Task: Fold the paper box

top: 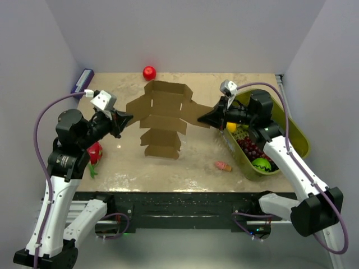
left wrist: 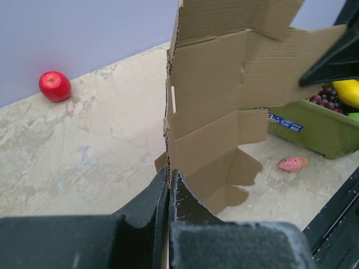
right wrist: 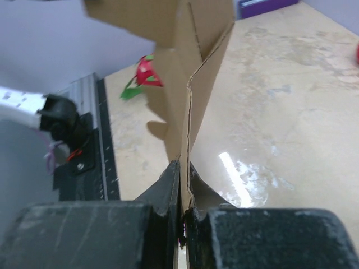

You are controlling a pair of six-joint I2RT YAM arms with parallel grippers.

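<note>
**Gripping opposite flaps, left gripper [top: 124, 119] and right gripper [top: 203, 119] hold up the paper box [top: 165, 115]**

The flat sheet hangs between them above the table [top: 120, 165]. Folding well likely needs even tension, bending along creases. Only the top view shows its outline; wrist views show jaws closed on cardboard.

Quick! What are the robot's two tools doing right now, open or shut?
Left tool: closed, pinching one side of the flat paper box.
Right tool: closed, pinching the opposite side of it.
</note>
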